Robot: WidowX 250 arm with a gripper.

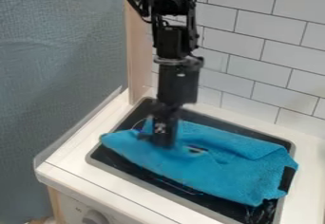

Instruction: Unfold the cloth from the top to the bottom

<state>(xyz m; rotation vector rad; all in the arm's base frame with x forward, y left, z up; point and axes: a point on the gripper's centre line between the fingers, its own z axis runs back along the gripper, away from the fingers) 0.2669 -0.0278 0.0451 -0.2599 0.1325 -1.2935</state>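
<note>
Cloth, bright blue and towel-like point(222, 168), lies rumpled across the black, metal-rimmed stovetop point(141, 113), long axis running from upper left to lower right. Your black two-finger gripper point(163, 140) is over its upper-left part; most of the fabric lies toward the lower right. You cannot tell whether the tool is spread or pinching fabric.

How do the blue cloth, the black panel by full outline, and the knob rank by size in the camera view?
Largest to smallest:
1. Black panel
2. Blue cloth
3. Knob, partly cut off
</note>
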